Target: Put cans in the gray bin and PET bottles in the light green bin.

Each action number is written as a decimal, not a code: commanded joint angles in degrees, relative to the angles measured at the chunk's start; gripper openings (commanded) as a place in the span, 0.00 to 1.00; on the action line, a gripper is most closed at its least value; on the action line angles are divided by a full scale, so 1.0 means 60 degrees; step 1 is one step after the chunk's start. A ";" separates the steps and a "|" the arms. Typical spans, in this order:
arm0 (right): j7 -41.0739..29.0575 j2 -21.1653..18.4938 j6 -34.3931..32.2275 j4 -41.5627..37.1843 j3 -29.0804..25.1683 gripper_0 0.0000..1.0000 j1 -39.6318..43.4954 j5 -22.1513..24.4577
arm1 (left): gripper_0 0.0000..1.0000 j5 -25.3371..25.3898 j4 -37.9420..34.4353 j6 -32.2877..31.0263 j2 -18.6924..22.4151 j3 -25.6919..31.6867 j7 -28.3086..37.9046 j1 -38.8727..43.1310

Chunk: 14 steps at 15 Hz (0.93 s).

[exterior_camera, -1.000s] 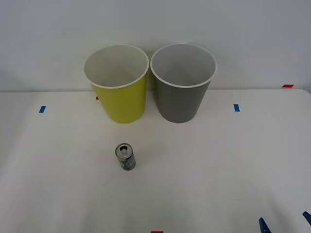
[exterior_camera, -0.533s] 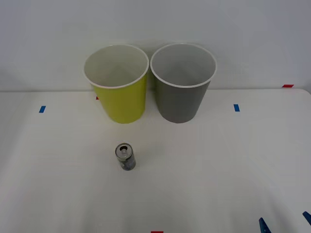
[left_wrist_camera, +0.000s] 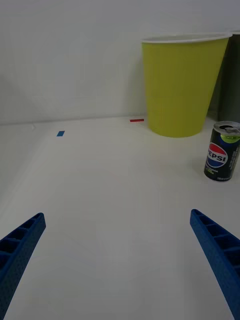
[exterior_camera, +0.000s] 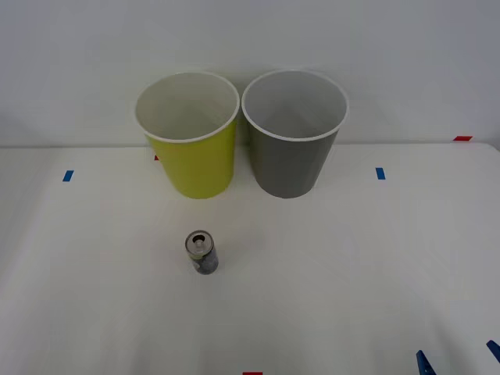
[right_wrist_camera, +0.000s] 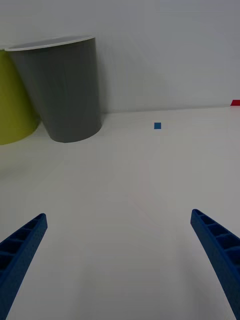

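Aluminium can (exterior_camera: 201, 252), upright before the light green bin (exterior_camera: 191, 160), could be toppled if clipped; both end effectors are spread apart.

A plain white table (exterior_camera: 351, 273) spreads wide under soft, even light. Behind it rises a bare pale grey wall (exterior_camera: 391, 47), meeting the tabletop's far edge. Small blue tape squares (exterior_camera: 380, 173) dot the surface left and right, red tape marks (exterior_camera: 462, 138) sit by the far edge, another red mark (exterior_camera: 252, 373) nearest.
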 commanded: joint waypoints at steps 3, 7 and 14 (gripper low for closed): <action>0.0000 0.0000 0.0000 0.0000 0.0000 1.00 0.0000 0.0000 | 1.00 0.0000 0.0000 0.0000 0.0000 0.0000 0.0000 0.0000; 0.0000 0.0000 0.0000 0.0000 0.0000 1.00 0.0000 0.0000 | 1.00 0.0000 0.0000 0.0000 0.0000 0.0000 0.0000 0.0000; 0.0000 0.0000 0.0000 0.0000 0.0000 1.00 0.0000 0.0000 | 1.00 0.0000 0.0000 0.0000 0.0000 0.0000 0.0000 0.0000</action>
